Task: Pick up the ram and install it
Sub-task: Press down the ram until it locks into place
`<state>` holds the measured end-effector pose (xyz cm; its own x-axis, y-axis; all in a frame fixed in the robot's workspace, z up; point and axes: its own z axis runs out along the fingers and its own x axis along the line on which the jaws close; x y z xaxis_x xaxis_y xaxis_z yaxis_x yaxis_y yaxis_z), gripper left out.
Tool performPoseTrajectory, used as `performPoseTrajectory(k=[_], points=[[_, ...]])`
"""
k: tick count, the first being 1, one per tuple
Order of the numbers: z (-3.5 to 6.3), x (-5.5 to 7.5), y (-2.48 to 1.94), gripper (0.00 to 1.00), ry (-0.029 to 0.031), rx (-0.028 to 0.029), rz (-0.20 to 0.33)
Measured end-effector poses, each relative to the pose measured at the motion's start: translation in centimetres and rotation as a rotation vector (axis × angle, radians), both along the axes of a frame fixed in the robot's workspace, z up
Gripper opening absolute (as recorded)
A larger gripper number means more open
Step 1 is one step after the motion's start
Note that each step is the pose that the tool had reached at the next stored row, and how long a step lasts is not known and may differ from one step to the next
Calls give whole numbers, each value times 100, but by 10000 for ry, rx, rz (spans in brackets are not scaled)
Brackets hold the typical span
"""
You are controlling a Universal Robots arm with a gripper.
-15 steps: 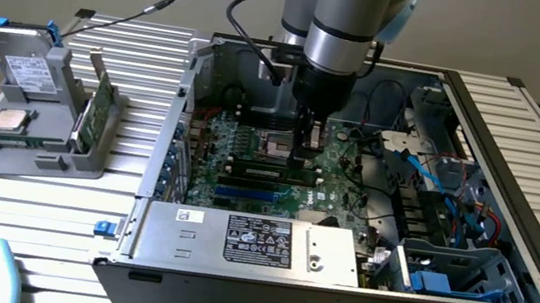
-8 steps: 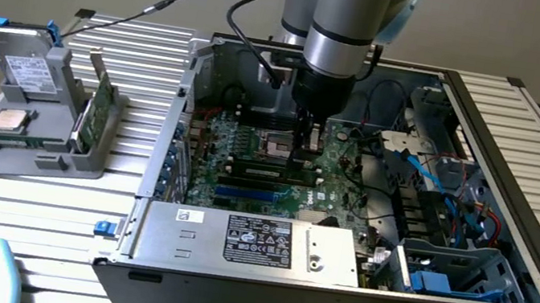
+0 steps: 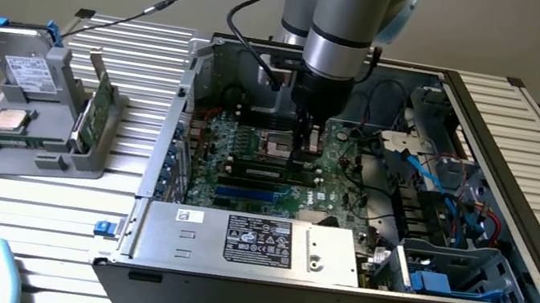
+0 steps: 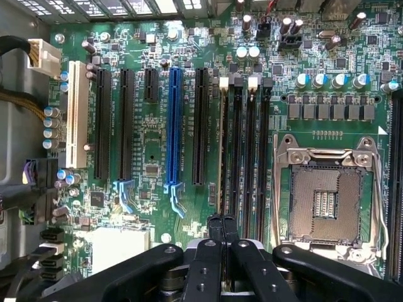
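Ram [image 4: 222,151] | edge-up, lengthwise in memory slot | tool [image 4: 221,228] closed above

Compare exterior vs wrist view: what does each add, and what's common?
Exterior view adds: the arm reaching into the open case, the power supply, and on the exterior view's left a grey holder with a drive, a processor chip and a thin green board standing upright.
Wrist view adds: the white slot, a capacitor row, and the shut gripper over the memory slots.
Shared: the motherboard, the gripper, the blue slot.
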<state>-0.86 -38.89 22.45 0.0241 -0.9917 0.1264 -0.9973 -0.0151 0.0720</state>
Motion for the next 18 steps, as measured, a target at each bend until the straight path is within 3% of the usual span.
performPoseTrajectory(k=[5,9,11,18], points=[[-18,0,1,11,-4,10,-1],[17,-1,4,11,-13,30,-1],[40,-17,1,11,-5,13,0],[55,-184,2,11,-17,9,0]])
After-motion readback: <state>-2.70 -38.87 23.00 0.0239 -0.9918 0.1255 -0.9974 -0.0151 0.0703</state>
